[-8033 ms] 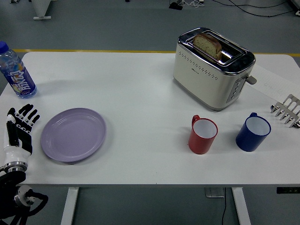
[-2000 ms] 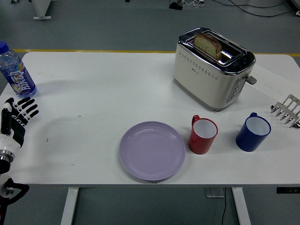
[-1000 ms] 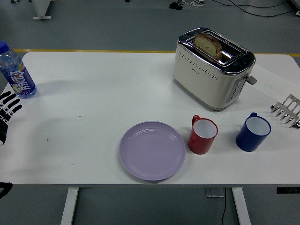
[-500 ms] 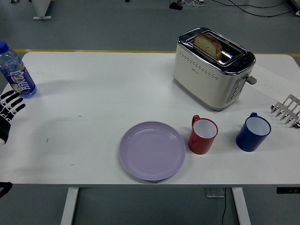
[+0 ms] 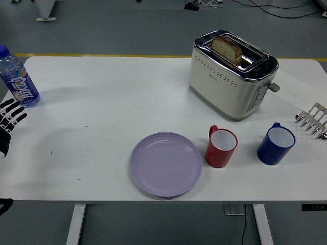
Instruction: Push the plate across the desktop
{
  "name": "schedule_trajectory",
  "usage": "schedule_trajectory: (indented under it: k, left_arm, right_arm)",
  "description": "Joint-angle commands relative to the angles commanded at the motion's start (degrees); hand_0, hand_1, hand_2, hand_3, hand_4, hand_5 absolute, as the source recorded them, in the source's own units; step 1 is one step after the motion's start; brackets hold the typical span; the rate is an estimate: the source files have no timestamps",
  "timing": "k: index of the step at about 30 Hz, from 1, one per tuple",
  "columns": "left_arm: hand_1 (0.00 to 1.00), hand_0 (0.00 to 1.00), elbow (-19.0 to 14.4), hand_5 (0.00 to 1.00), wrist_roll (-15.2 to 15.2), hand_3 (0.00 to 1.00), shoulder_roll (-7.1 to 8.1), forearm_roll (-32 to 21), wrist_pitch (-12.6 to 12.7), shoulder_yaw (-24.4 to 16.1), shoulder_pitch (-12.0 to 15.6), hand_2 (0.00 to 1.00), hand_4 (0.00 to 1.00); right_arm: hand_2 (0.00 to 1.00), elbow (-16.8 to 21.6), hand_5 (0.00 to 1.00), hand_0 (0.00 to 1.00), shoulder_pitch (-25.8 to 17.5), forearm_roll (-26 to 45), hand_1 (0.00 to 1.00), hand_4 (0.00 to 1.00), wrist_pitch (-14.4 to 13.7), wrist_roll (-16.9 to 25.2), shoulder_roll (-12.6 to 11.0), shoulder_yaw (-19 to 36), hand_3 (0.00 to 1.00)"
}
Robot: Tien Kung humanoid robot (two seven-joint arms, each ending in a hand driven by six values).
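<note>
A lilac plate [image 5: 166, 164] lies flat near the front edge of the white table [image 5: 117, 97], just left of a red mug [image 5: 221, 147]. My left hand [image 5: 7, 122] is at the table's left edge, far from the plate, fingers spread and holding nothing. My right hand is out of view.
A blue mug [image 5: 276, 144] stands right of the red mug. A cream toaster [image 5: 232, 74] with a bread slice stands at the back right. A water bottle [image 5: 17, 80] stands at the far left. A metal rack [image 5: 312, 120] and a paper sheet lie at the right edge.
Eight seconds ago the plate lay at the left by my hand; now it lies centre-front beside the red mug. My left hand has drawn back to the left edge.
</note>
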Motion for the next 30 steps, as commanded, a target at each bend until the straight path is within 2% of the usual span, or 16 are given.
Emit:
schedule_trajectory:
  k: [1,30]
  left_arm:
    - [0.713,0.671,-0.01,0.998,-0.02,0.601,-0.01,0.00,-0.02,0.04,0.01,0.688,0.602]
    - [0.710,0.667,0.36,0.998,-0.24,0.600,-0.14,-0.38,1.00,1.32,0.47,0.686,0.602]
  right_arm:
    - [0.692,-0.01,0.316,0.567,0.00,0.13,0.557,0.337,-0.01,0.04,0.02,-0.11,0.610]
    - [0.691,0.16,0.316,0.567,-0.84,-0.12,0.556,0.335,0.01,-0.23,0.01,-0.30,0.609]
